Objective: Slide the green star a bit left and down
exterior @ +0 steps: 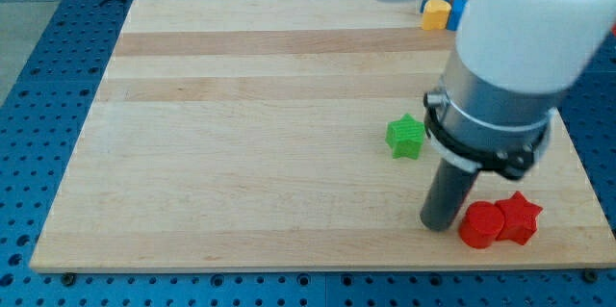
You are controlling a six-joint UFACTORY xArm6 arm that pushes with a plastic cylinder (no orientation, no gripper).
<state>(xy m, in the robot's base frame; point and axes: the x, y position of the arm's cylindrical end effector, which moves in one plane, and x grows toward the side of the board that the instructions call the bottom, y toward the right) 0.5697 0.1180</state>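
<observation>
The green star (406,137) lies on the wooden board (241,153), right of centre. My tip (439,224) rests on the board below and slightly right of the star, about a block's width away from it. The tip stands just left of a red block (479,224), close to it or touching; I cannot tell which. The arm's white and grey body hides the board's upper right part.
A red star (520,217) sits right against the red block, near the board's bottom right edge. A yellow block (436,14) and a blue block (458,6), partly hidden by the arm, lie at the board's top edge.
</observation>
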